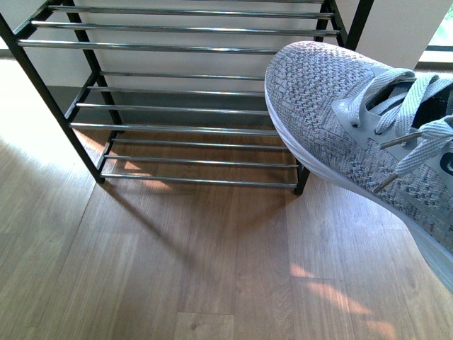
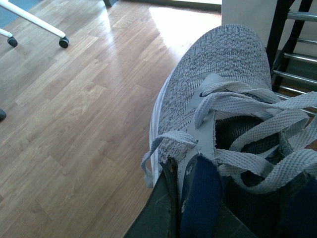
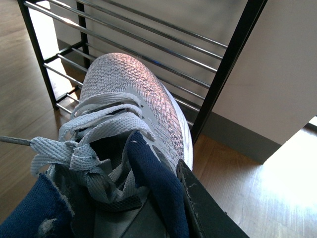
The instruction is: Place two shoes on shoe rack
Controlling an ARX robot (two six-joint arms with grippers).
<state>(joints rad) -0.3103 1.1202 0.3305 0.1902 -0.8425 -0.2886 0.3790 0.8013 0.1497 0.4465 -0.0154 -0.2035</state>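
Right gripper (image 3: 171, 210) is clamped on the collar of the right sneaker (image 1: 354, 134), which hangs tilted above the floor (image 1: 177, 269), toe by the right end of the rack (image 1: 177, 46). Left gripper (image 2: 181, 213) is clamped on the left sneaker (image 2: 213, 74) collar, above the floor, toe near a rack post. Neither sneaker is on the rack.

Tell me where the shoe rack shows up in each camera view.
Front view: shoe rack fills the upper left and centre, behind a grey sneaker's toe.
Left wrist view: only its black posts and rod ends, beside the held grey sneaker's toe.
Right wrist view: rods and a post, just beyond the held grey sneaker's toe.
Shared landmark: wooden floor.
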